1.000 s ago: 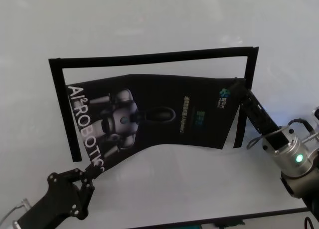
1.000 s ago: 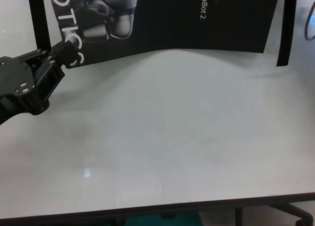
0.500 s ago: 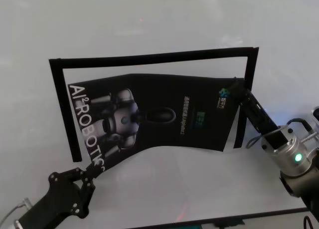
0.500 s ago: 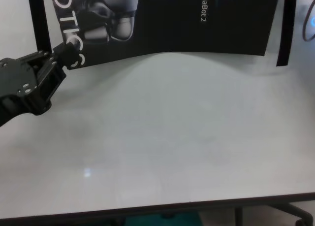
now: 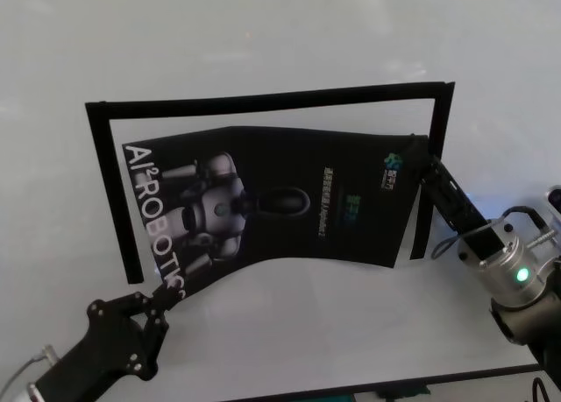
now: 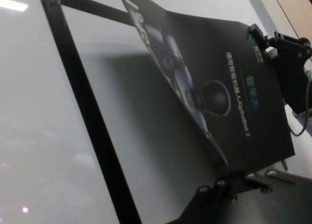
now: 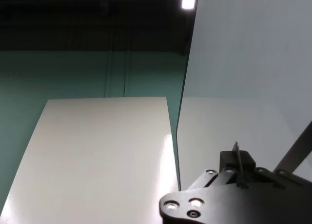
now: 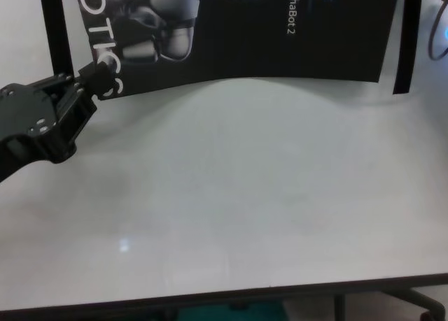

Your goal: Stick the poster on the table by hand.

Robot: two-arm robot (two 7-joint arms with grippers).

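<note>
Head view – poster (image 5: 289, 201): black glossy sheet over the middle of the white table (image 5: 263, 34), inside a three-sided black tape frame (image 5: 263, 102); it sags and bows, its near edge curving up off the tabletop.
Head view – left gripper (image 5: 159, 299): at about 7 o'clock from the poster's centre, fingers closed onto the poster's near-left corner, just by the white "ROBOTICS" lettering.
Head view – right gripper (image 5: 419, 157): at about 3 o'clock, a long black finger assembly reaching to the poster's far-right corner beside the tape frame's right strip; it pinches that corner. A green light glows on the silver wrist behind it.
Chest view – left gripper (image 8: 94, 76): black boxy body at 9 o'clock, fingertips clamped on the corner next to the letters "OTICS".
Chest view – poster (image 8: 280, 34): fills the 12 o'clock band; "AlphaBot 2" reads sideways – the lower edge arches above the table (image 8: 245, 195) (a soft shadow lies under it).
Left wrist view – poster (image 6: 234, 102): runs away from the gripping fingers (image 6: 234, 181), lifted clear of the table; the right gripper (image 6: 265, 36) holds the opposite corner.
Right wrist view – right gripper (image 7: 238, 175): fingers closed on a thin sheet edge (image 7: 237, 155) – the poster seen edge-on, little else of it showing.
</note>
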